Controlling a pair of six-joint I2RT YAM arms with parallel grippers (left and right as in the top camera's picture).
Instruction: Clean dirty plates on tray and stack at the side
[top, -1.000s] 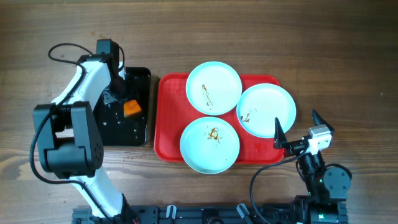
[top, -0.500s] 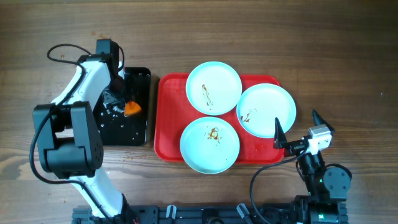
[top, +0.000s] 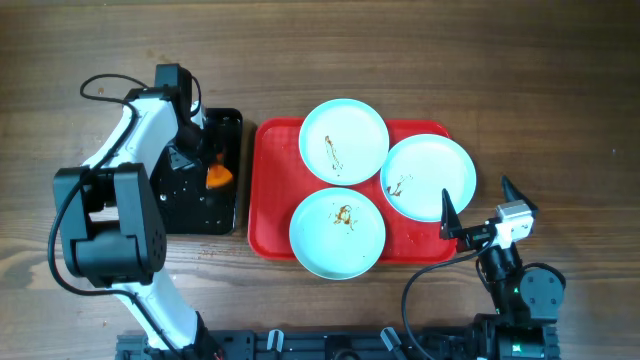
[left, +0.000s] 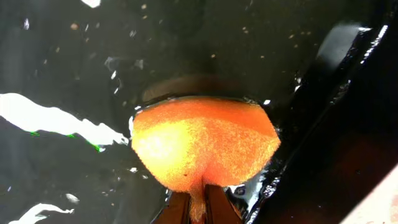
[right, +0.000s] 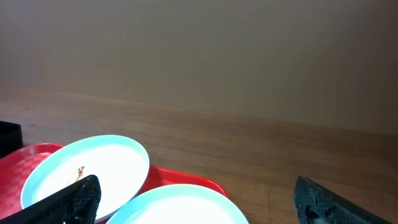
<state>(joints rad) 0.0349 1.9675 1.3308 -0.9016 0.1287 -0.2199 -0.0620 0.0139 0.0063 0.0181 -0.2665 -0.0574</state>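
On a wooden table (top: 560, 80), seen from above, a red tray (top: 268, 205) is laid flat at the centre, and three pale round plates are carried on it. The far plate (top: 343, 140) is marked with a thin brown streak and overhangs the tray's far rim. The right plate (top: 430, 178) is smeared with brown near its left edge. The near plate (top: 337, 232) is smeared at its middle and overhangs the tray's near rim. All three are laid singly, side by side, with rims touching or nearly touching; which cannot be told.

Just left of the red tray, a smaller black tray (top: 190, 215) is set, its surface wet and glinting. The left gripper (left: 198, 208) is positioned over it. Its fingers are clamped on an orange sponge (left: 205, 146), which is squeezed to a narrow neck between them. The sponge is held against the wet black surface, close to the raised rim.

The right gripper (top: 474, 190) is held just off the red tray's near right corner, beside the right plate. Its jaws are spread wide, and nothing is gripped between them. From its wrist camera, the far plate and the right plate are seen ahead.
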